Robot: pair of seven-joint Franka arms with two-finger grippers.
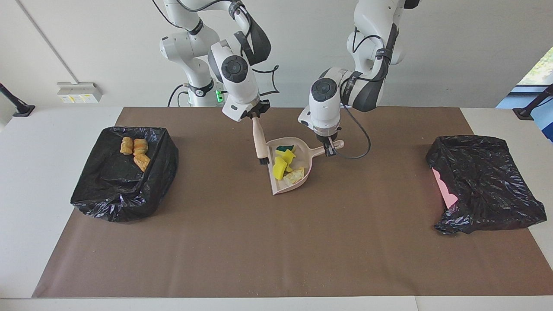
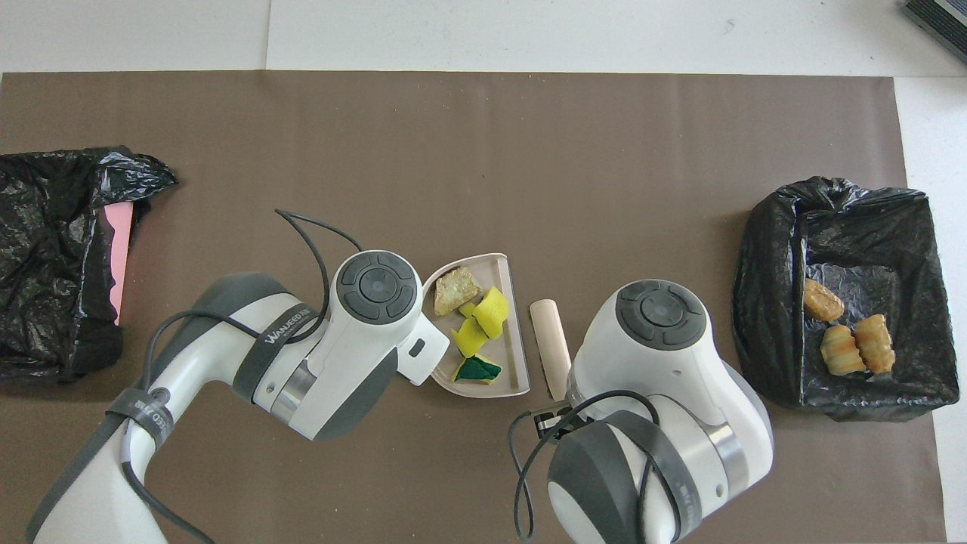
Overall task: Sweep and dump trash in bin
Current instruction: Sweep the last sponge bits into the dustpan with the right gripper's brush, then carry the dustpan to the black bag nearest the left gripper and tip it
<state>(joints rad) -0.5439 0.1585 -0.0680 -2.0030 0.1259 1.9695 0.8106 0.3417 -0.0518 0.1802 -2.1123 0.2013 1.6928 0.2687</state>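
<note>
A pale dustpan (image 1: 288, 166) sits mid-bench holding the trash (image 1: 287, 166), sponge wedges and a crumbly chunk. The left gripper (image 1: 329, 147) has its fingers clamped on the dustpan's handle; the right gripper (image 1: 255, 113) grips a brush (image 1: 260, 144) just beside the dustpan. Pastry pieces (image 1: 135, 152) already lie in the bin (image 1: 125, 172) toward the right arm's end; sweeping looks done, dumping remains.

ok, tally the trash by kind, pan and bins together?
Yellow sponge bits, in the dustpan: 3
Green-topped sponge bit, dustpan: 1
Beige chunk, dustpan: 1
Pastry pieces, in the bin at the right arm's end: 3
Total: 8
</note>
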